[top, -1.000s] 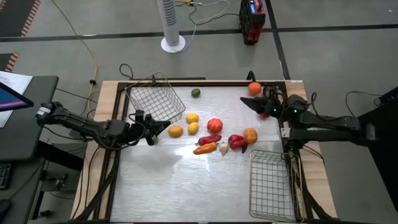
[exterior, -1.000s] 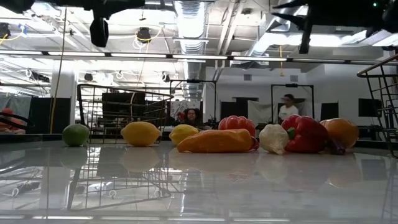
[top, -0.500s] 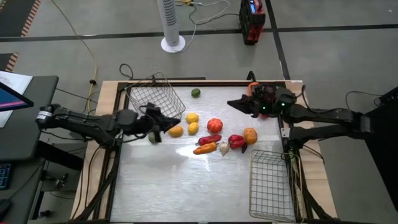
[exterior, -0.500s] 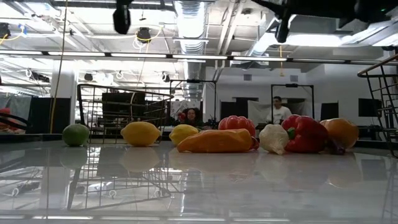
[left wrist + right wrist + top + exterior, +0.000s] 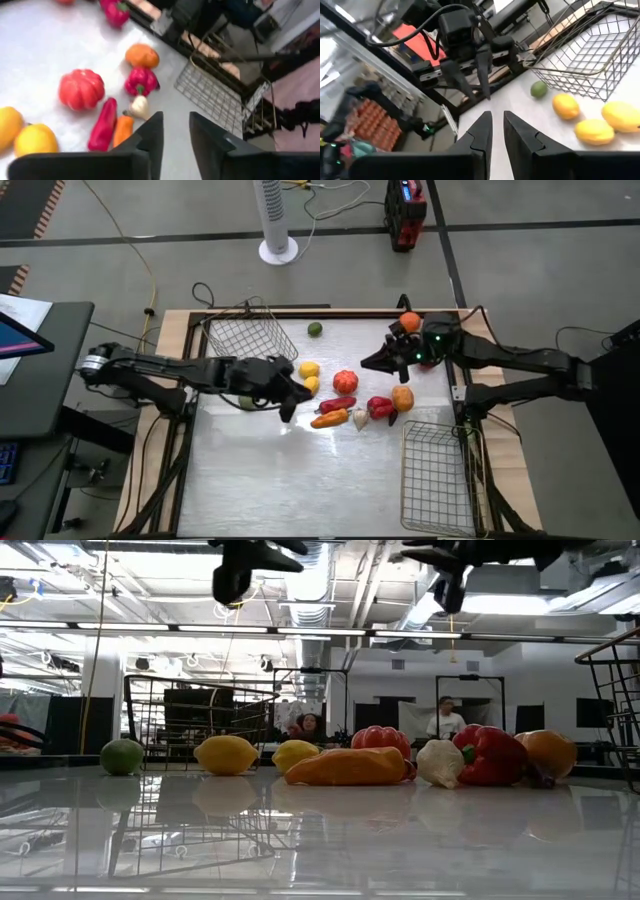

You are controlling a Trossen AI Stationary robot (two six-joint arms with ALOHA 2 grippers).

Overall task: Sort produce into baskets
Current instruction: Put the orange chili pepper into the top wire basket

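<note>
Overhead, the left gripper (image 5: 291, 402), fingers narrowly parted and empty, hangs above the worktop (image 5: 250, 480) at the produce (image 5: 345, 395) cluster's nine o'clock. The right gripper (image 5: 372, 363), also slightly spread, hovers at one o'clock. Baskets (image 5: 248, 340) sit at ten and five o'clock.

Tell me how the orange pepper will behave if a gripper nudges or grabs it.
The orange pepper lies flat on its side on the glossy table, so it would probably slide easily. Its tapered shape suggests it would swing in an arc rather than roll straight. It sits close beside the red pepper and garlic, so a push likely disturbs them too.
</note>
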